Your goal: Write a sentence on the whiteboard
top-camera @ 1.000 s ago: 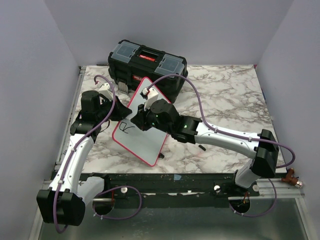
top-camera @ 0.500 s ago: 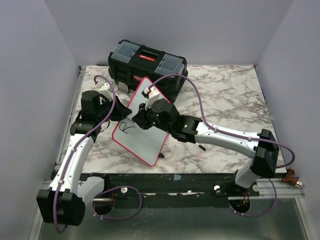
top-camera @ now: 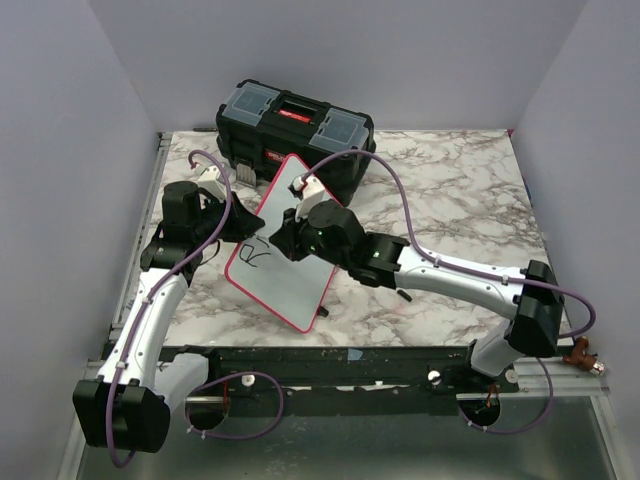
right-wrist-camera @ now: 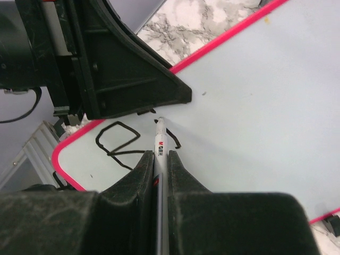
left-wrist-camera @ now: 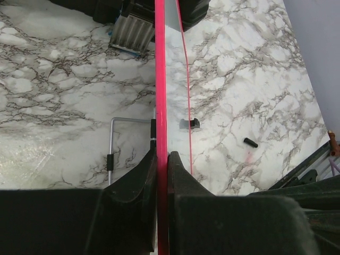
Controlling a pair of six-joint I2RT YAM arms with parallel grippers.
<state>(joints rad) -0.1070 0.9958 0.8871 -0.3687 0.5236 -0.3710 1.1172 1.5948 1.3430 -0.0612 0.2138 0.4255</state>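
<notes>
The whiteboard (top-camera: 290, 270), white with a pink-red rim, stands tilted on the table, its top edge leaning by the toolbox. My left gripper (top-camera: 240, 226) is shut on its left rim; the left wrist view shows the rim (left-wrist-camera: 160, 95) edge-on between the jaws. My right gripper (top-camera: 283, 238) is shut on a white and black marker pen (right-wrist-camera: 160, 154), its tip touching the board face (right-wrist-camera: 255, 106). The sentence (right-wrist-camera: 118, 141) is only a looped first letter and a short stroke near the board's left corner; it also shows in the top view (top-camera: 254, 254).
A black toolbox (top-camera: 295, 135) with clear lid trays stands behind the board. A small black pen cap (left-wrist-camera: 250, 142) lies on the marble table (top-camera: 450, 190) right of the board. A thin metal stand wire (left-wrist-camera: 111, 143) lies behind the board. Grey walls enclose the table.
My right gripper with the marker has shifted slightly right across the board face, adding a short stroke after the first letter. The left gripper and board have not moved.
</notes>
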